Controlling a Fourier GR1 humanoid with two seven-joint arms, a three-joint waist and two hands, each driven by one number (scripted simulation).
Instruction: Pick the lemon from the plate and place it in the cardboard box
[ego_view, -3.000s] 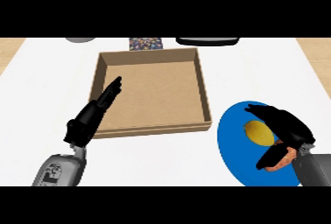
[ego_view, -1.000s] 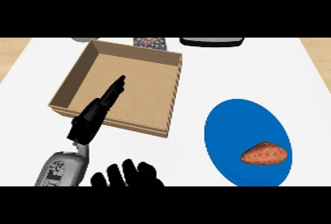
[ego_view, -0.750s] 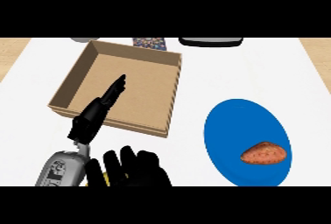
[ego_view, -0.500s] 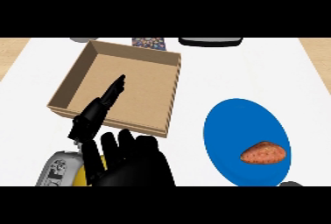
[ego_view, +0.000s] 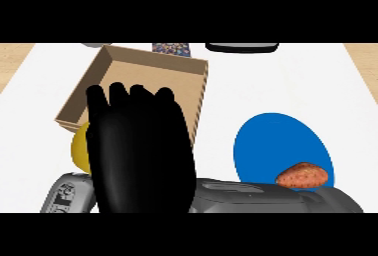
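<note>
You have one cardboard box (ego_view: 193, 80), one blue plate (ego_view: 273, 137), one lemon (ego_view: 80, 149) and one reddish-brown sweet potato (ego_view: 301, 175) in the head view. Three small items sit along the far edge of the white counter (ego_view: 295, 80): a speckled packet (ego_view: 173, 48), a dark flat object (ego_view: 241, 47) and a sliver of something grey (ego_view: 93, 44).

Your right hand (ego_view: 140, 150) fills the left-centre of the view, back toward you. Its fingers stand straight up and close together, spread neither wide nor curled. Its grey forearm (ego_view: 258, 196) runs in from the lower right. It covers the near half of the box and its near wall.

The lemon is off the plate and not in the box. Only a yellow crescent of it shows at the hand's left edge, just outside the box's near left corner. You cannot tell whether the hand holds it or merely hides it.

Of your left arm only the grey forearm (ego_view: 70, 192) shows, at the lower left. Its hand is hidden.

The sweet potato lies alone at the plate's near right rim, partly against the right forearm. The plate sits right of the box, with a strip of bare counter between them. Open counter lies to the right of the box and beyond the plate. The box's far wall stands close to the far items.
</note>
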